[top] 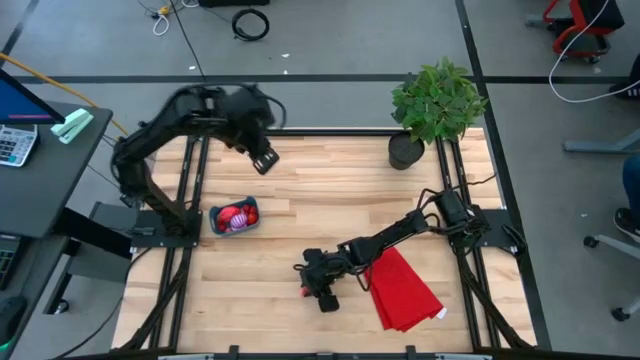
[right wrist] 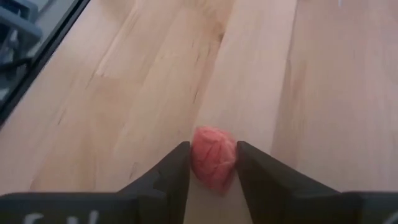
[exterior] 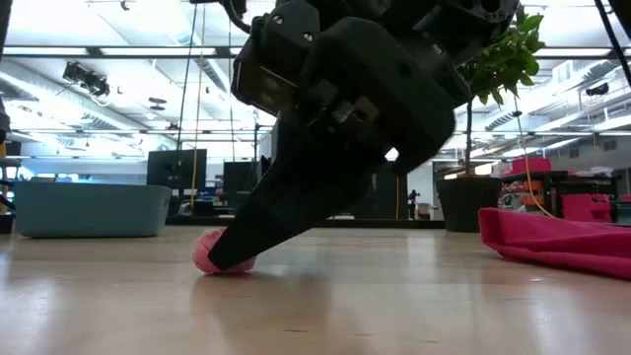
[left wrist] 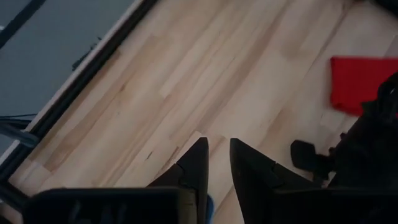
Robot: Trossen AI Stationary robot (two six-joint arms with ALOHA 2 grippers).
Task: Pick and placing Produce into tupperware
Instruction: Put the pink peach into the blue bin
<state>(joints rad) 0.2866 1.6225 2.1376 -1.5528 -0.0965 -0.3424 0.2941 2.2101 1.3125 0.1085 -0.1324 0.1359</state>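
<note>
A: Pale wooden planks make up the table [top: 330, 190], with grey floor around it and a lit hall behind. Where is the produce?

B: One pink piece [right wrist: 212, 155] lies on the wood near the front of the table, between the fingers [right wrist: 171, 174] of the right gripper [top: 318, 290]. Both fingers are at its sides, and the gripper is still closing on it. From table height the piece [exterior: 222, 254] sits on the surface, with a dark finger reaching down onto it.

A: And the rest?

B: Several red pieces and a purple-and-white one [top: 236, 217] lie in the tupperware [top: 216, 222], the teal container at the table's left edge, well apart from the pink piece.

A: What lies close to the right gripper?

B: A red folded cloth [top: 405, 290], just beside it on the side toward the right edge.

A: The left arm?

B: Its gripper [top: 263, 160] hangs over the far left part of the table, beyond the tupperware. Its fingers [left wrist: 198, 168] stand a narrow gap apart with nothing between them.

A: Anything else?

B: A potted plant [top: 435, 100] at the far right corner.
</note>
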